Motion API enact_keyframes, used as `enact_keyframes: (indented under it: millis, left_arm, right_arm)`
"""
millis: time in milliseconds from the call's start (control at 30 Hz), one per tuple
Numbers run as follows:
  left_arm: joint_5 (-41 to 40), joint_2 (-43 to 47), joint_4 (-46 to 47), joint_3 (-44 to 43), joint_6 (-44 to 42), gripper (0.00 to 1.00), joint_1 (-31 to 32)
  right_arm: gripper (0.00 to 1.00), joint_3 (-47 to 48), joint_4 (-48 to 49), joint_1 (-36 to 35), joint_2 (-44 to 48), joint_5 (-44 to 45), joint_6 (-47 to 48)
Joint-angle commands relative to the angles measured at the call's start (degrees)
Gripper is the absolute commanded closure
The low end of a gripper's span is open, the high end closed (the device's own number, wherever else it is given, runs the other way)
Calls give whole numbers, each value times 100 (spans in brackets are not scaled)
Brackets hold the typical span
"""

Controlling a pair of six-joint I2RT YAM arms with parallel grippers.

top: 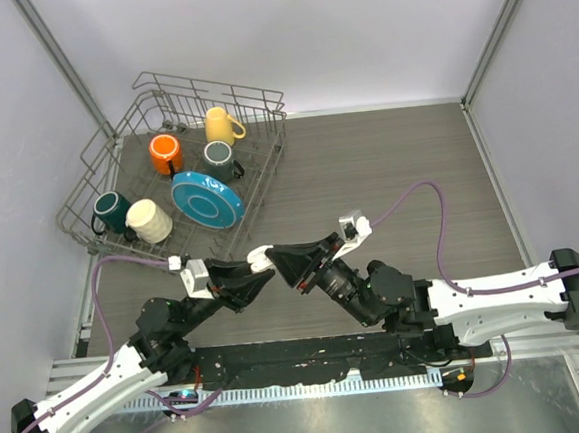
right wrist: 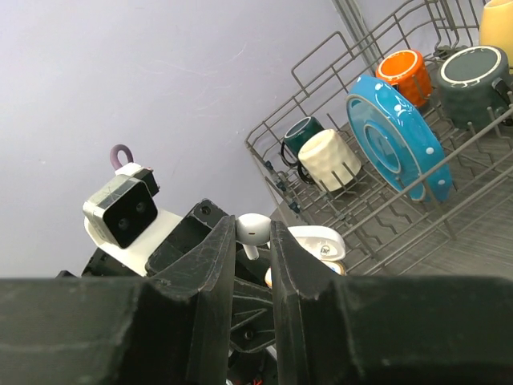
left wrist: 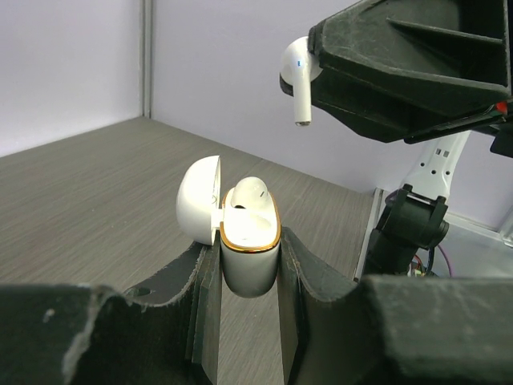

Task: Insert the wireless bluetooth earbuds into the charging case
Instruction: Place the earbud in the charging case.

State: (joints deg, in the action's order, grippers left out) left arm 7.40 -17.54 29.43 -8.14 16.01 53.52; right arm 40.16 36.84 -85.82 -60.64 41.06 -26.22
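My left gripper [left wrist: 250,265] is shut on a white charging case [left wrist: 250,245] with a gold rim, lid open to the left, held above the table. One white earbud [left wrist: 250,191] sits in the case. My right gripper [right wrist: 253,233] is shut on a second white stemmed earbud [right wrist: 252,230], stem pointing down. In the left wrist view that earbud [left wrist: 298,80] hangs above and right of the open case, apart from it. In the top view the two grippers meet near the case [top: 261,257]. The open case also shows just beyond the right fingers [right wrist: 317,243].
A wire dish rack [top: 180,165] stands at the back left with an orange mug [top: 165,153], a yellow mug [top: 221,125], dark mugs, a cream mug [top: 149,219] and a blue plate [top: 208,199]. Purple cables loop over the wooden table [top: 406,167].
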Motion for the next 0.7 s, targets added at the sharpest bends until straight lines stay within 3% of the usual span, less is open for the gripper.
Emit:
enact_keyframes:
  millis: [0, 667]
  left_arm:
    - [95, -39, 379, -170, -133, 100, 10]
    - [121, -13, 344, -258, -142, 100, 1]
  right_arm:
    - [99, 413, 87, -58, -184, -10, 196]
    - [99, 598, -414, -216, -572, 579, 741]
